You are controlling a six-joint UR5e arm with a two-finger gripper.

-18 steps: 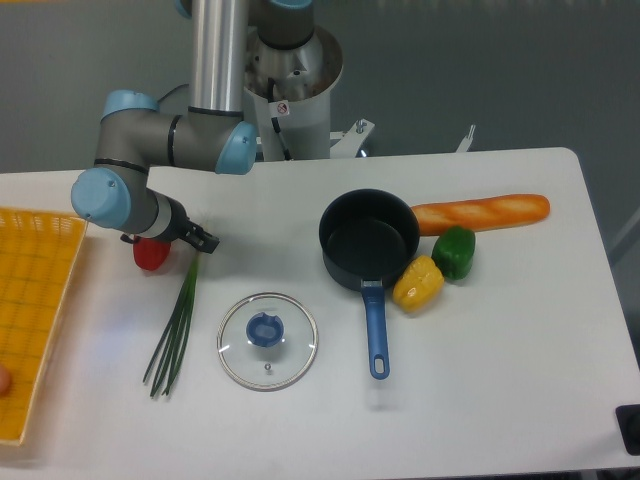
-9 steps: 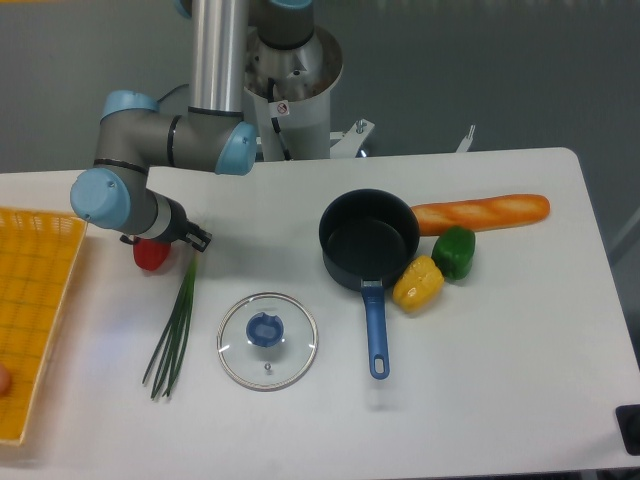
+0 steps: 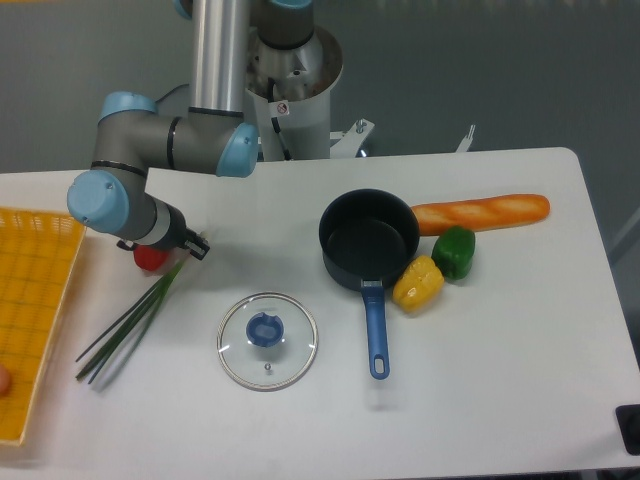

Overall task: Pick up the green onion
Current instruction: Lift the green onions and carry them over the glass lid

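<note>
At centre left, the hand (image 3: 190, 249) pinches the green onion (image 3: 127, 321) at one end; lifting slowly should stop it swinging.

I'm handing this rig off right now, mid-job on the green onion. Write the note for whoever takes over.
Gripper: low at the upper end of the green onion, apparently closed on it, though the fingers are too hidden to confirm.
Green onion: slants down-left from the gripper toward the yellow basket; the far tips look to be on or just above the table.
Nearby: red item beside the gripper, glass lid to the right of the stalks.
Done: reach made, grasp seemingly made.
Left: confirm the grip, lift the whole bunch clear.
</note>
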